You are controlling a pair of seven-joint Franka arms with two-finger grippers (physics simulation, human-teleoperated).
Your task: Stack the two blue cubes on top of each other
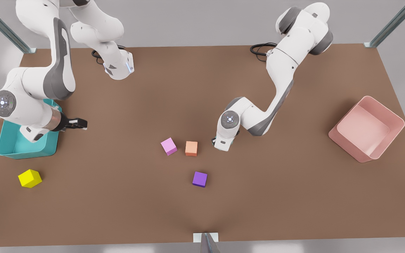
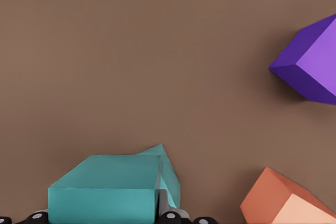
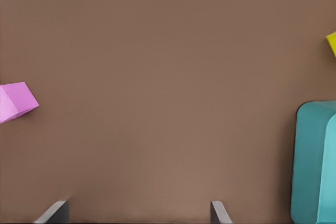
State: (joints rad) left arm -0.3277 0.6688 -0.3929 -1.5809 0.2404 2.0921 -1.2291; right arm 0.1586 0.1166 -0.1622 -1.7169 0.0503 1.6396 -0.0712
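One blue cube (image 2: 103,190) sat mid-table just right of the orange cube (image 1: 191,148), clamped in the left gripper (image 1: 222,142), second blue cube (image 2: 169,174) touching behind or under it, while the right gripper (image 1: 79,123) waited spread by the teal bin (image 1: 4,146), far left.

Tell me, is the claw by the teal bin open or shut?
Open: the right gripper, fingers apart over the table, holds nothing. The left gripper sits by the orange cube, around a blue cube.

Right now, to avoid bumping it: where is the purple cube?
Front view, centre: the purple cube sits alone on the table, nearer the camera than the orange cube.
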